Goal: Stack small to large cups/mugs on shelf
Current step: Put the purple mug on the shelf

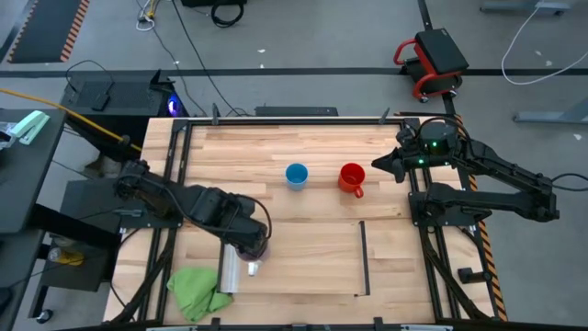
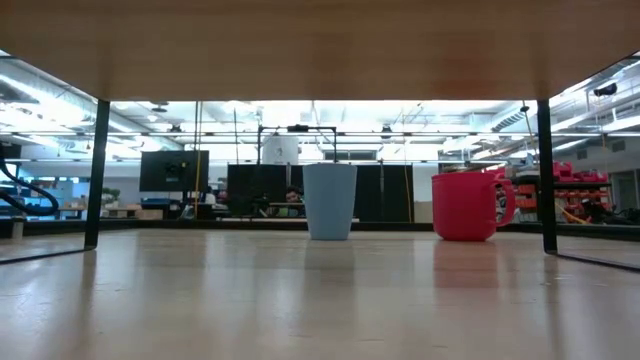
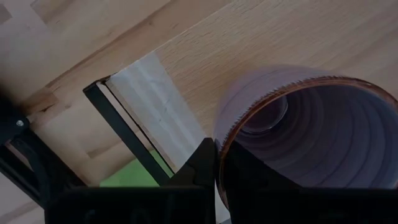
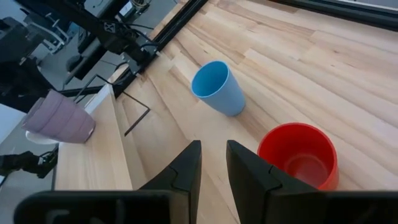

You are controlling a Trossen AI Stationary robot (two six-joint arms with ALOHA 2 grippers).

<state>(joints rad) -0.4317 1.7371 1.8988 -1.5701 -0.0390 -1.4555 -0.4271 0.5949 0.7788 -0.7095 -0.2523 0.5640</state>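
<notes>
My left gripper (image 1: 255, 246) is over the left end of the shelf (image 1: 303, 262), a light-wood panel raised on dark legs, and is shut on the pale purple mug (image 3: 298, 124). In the right wrist view the purple mug (image 4: 59, 118) shows tilted above the shelf top. The blue cup (image 1: 296, 175) and the red mug (image 1: 351, 177) stand upright on the table beyond the shelf. My right gripper (image 4: 213, 146) is narrowly open and hangs above the table beside the red mug (image 4: 298, 155), touching nothing. My left gripper holds the purple mug by its rim (image 3: 222, 138). The wall is pinched, one finger (image 3: 200, 165) outside and the other inside the mouth. The mug is tilted in the hold. Whether it touches the shelf top, I cannot tell.
A green cloth (image 1: 197, 290) lies on the table near the shelf's left near corner. A silvery strip (image 1: 230, 274) edges the shelf's left end, a dark strip (image 1: 364, 257) its right end. In the low view the shelf's underside (image 2: 320, 50) spans overhead on two dark legs (image 2: 97, 170).
</notes>
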